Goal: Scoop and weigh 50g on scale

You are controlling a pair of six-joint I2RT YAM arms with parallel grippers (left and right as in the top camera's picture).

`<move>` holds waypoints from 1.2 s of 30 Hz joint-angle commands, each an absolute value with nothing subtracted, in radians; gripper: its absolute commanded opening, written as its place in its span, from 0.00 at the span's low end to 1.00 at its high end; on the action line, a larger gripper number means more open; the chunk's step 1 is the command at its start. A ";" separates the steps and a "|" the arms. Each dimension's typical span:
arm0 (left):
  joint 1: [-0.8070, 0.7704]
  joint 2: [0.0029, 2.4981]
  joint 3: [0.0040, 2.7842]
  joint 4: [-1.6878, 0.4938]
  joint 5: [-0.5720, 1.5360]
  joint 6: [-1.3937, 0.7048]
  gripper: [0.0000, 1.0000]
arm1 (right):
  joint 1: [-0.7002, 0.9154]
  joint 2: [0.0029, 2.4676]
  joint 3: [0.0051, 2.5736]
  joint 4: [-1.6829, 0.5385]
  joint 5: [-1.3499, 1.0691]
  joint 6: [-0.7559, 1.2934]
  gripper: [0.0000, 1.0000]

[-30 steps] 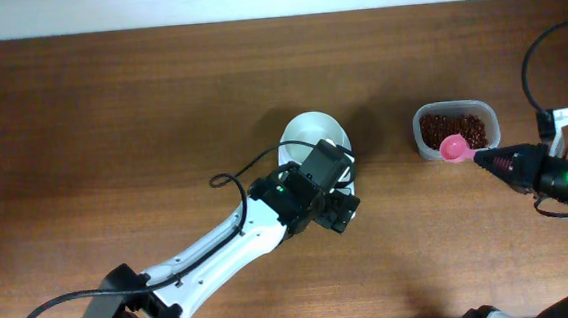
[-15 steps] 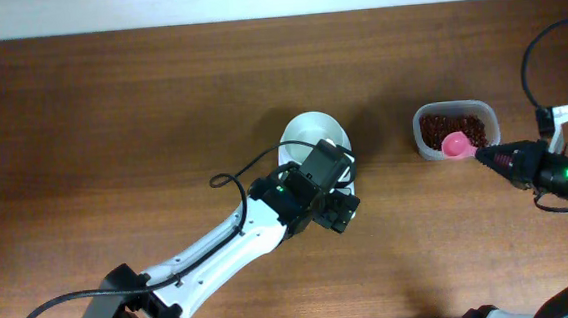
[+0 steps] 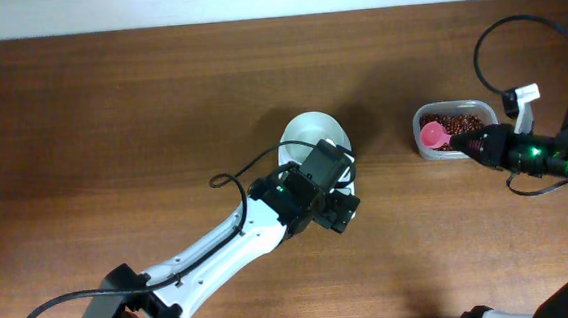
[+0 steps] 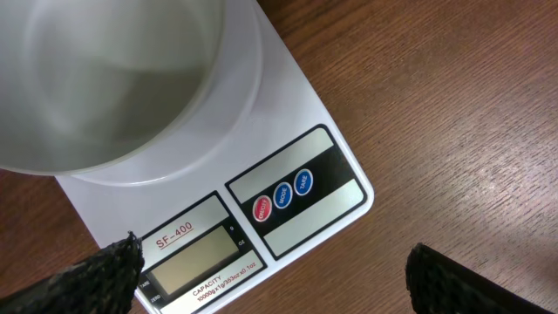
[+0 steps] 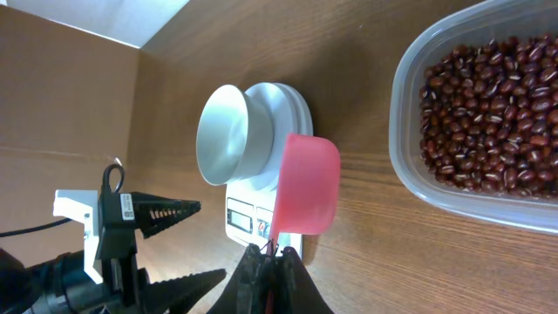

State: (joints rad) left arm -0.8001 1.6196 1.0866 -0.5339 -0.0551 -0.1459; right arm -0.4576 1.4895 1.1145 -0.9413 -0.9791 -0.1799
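Note:
The white scale [image 4: 292,187] carries its round white bowl [image 4: 113,78], which is empty. My left gripper [image 4: 270,266] hangs open just above the scale's display end, one finger on either side. From overhead, the left gripper [image 3: 332,204] covers most of the scale body below the bowl [image 3: 315,139]. My right gripper [image 3: 476,146] is shut on the handle of a pink scoop [image 3: 433,134], whose cup is over the left end of the tub of red-brown beans [image 3: 464,121]. In the right wrist view the scoop [image 5: 307,183] is seen edge-on, beside the beans [image 5: 497,113]; whether it holds any is hidden.
A clear plastic tub [image 3: 422,147] holding the beans sits right of the scale. The left arm [image 3: 211,254] crosses the table from the lower left. Cables loop near the right arm [image 3: 496,34]. A pale wall borders the table's far edge.
The right gripper has moved left with the pink scoop, carrying its cup from the tub's middle to its left end. The left gripper and the scale have stayed still.

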 commanded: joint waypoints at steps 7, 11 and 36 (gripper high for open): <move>-0.804 1.623 1.100 -0.535 -0.048 -0.140 0.99 | -0.450 1.488 1.117 -0.860 -0.967 -0.122 0.04; -0.804 1.623 1.100 -0.535 -0.048 -0.140 0.99 | -0.450 1.488 1.116 -0.801 -0.976 -0.122 0.04; -0.804 1.623 1.100 -0.535 -0.048 -0.140 0.99 | -0.426 1.343 1.116 -0.959 -0.724 -0.062 0.04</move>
